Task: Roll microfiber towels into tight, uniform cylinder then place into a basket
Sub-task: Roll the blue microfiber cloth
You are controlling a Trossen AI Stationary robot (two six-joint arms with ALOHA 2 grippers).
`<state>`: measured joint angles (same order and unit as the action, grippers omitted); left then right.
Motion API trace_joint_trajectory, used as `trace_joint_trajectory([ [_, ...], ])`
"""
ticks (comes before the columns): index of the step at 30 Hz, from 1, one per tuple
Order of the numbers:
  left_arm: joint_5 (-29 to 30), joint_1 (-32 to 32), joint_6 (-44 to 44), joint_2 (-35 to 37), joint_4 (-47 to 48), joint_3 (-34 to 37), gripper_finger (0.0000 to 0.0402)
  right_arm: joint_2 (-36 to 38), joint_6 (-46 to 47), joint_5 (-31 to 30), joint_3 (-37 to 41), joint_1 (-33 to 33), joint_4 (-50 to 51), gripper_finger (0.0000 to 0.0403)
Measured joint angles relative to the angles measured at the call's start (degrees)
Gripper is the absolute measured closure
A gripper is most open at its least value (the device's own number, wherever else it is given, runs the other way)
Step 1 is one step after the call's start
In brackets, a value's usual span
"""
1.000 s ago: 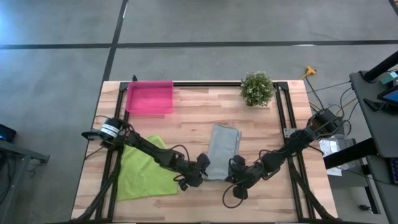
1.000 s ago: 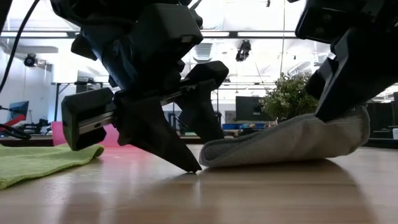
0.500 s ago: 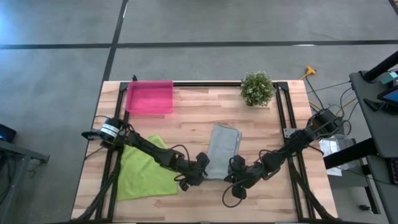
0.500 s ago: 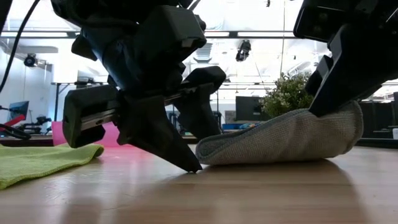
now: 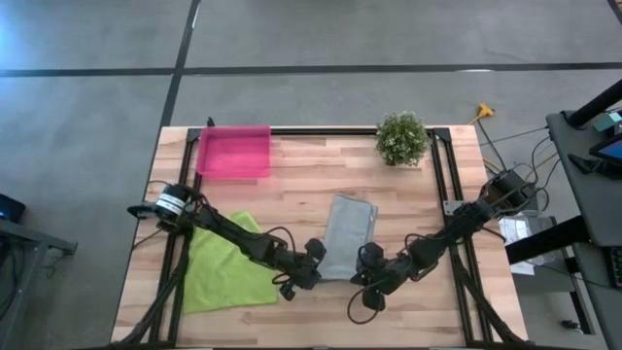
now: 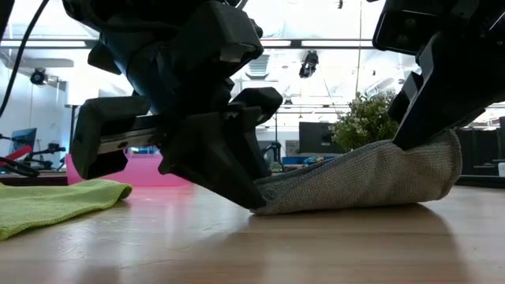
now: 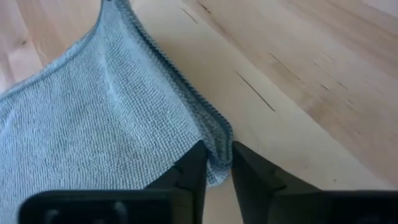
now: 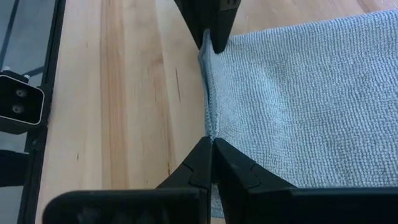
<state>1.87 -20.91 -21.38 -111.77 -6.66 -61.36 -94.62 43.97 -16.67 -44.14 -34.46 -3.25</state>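
A pale wooden table [image 5: 292, 185] on a grey workshop floor fills the middle of the high view, a small potted plant [image 5: 401, 137] standing at its upper right. Both dark arms meet at the lower centre of the frame over the grey towel [image 5: 349, 234], which lies folded into a narrow strip. The left gripper [image 7: 214, 163] has its fingers drawn close on one near corner of that strip, pinching the hem. The right gripper [image 8: 212, 152] has its fingers pressed together on the other near corner, cloth caught between the tips. In the low view the gripped near edge of the towel is raised off the wood on the right side of the frame. The lime green towel [image 5: 228, 264] lies flat and open at the lower left, under the left arm. The pink basket [image 5: 233, 151] sits at the upper left, nothing in it. By my reckoning, the job is barely started: no roll formed yet, neither towel placed, the green one untouched
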Motion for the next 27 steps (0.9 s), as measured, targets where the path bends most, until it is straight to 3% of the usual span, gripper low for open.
trace_joint_trajectory([
  [9, 0.0, -0.1, 1.8, 0.2, 4.2, -0.8, 0.0397, 0.0, 0.0, -0.1, 0.0, 0.0, 1.6, 0.0394],
  [21, 0.1, -0.2, 11.4, 3.0, 7.1, -1.5, 0.0401, -0.1, -0.7, 2.1, -0.1, -0.1, 4.7, 0.0394],
  [27, -2.7, 0.1, 18.0, 3.1, 7.0, -1.4, 0.0401, -1.5, -0.6, 2.7, -0.2, -0.1, 5.0, 0.0394],
])
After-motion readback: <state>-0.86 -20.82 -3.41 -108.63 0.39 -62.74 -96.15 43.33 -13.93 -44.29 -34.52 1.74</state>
